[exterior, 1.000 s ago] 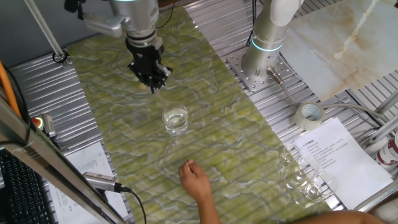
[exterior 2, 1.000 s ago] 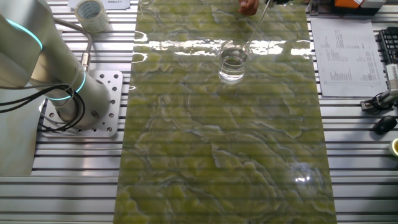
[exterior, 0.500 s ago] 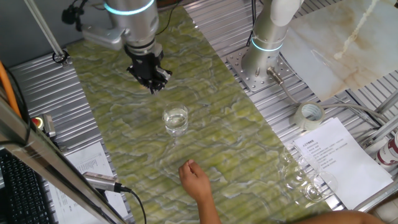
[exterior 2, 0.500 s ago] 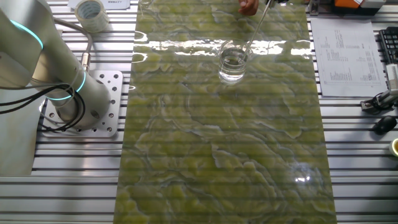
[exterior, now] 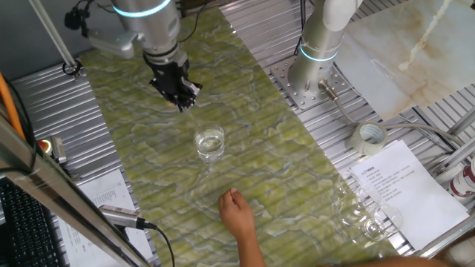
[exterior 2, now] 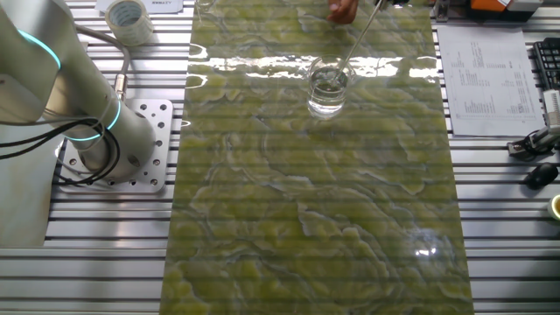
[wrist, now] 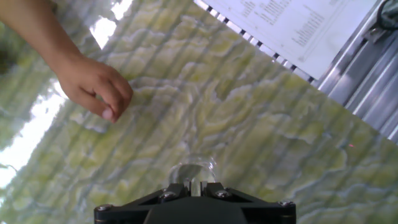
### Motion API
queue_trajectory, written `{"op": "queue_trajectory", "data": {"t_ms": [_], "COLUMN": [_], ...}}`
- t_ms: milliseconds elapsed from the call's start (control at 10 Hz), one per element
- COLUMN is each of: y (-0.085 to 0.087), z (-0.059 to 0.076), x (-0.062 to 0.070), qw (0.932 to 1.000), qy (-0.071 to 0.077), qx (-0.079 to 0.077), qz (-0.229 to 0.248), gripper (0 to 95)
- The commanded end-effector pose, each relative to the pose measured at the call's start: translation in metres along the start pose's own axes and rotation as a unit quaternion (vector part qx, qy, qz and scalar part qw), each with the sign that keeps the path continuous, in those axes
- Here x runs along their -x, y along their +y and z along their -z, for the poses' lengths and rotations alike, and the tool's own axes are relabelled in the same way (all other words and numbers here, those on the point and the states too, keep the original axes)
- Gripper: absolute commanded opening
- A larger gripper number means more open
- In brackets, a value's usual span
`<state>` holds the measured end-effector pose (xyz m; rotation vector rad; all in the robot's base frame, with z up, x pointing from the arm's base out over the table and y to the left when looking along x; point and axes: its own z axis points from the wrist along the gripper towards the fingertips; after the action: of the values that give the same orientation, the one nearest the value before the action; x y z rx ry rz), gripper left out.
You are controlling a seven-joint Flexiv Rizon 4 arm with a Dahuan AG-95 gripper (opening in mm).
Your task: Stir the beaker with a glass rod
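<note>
Having stayed about the same distance from the small clear glass beaker (exterior: 209,142), our black two-finger gripper (exterior: 180,98) holds the glass rod; stirring is under way.

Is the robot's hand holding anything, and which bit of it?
Yes, the thin glass rod, by its upper end. The gripper hangs away from the beaker, and the glass rod reaches from its fingers into the beaker.

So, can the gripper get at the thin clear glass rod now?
It already holds it. The thin clear glass rod runs up out of the small clear glass beaker to the gripper's fingers.
</note>
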<state>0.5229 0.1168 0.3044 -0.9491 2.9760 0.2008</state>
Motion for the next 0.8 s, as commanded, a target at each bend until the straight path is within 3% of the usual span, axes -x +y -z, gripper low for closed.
{"op": "queue_trajectory", "data": {"t_ms": [100,300,600,800], "y": [0.0003,0.0002,0.0,0.0], "z": [0.0,-0.0001,-0.0002,-0.0002], "x": [0.0,0.0,0.0,0.0], "qw": [0.9996,0.9994,0.9993,0.9997], "qy": [-0.003,0.007,0.029,0.024], "qx": [-0.021,-0.027,-0.02,-0.009], "qz": [0.021,0.022,0.013,0.001], "gripper": [0.0,0.0,0.0,0.0]}}
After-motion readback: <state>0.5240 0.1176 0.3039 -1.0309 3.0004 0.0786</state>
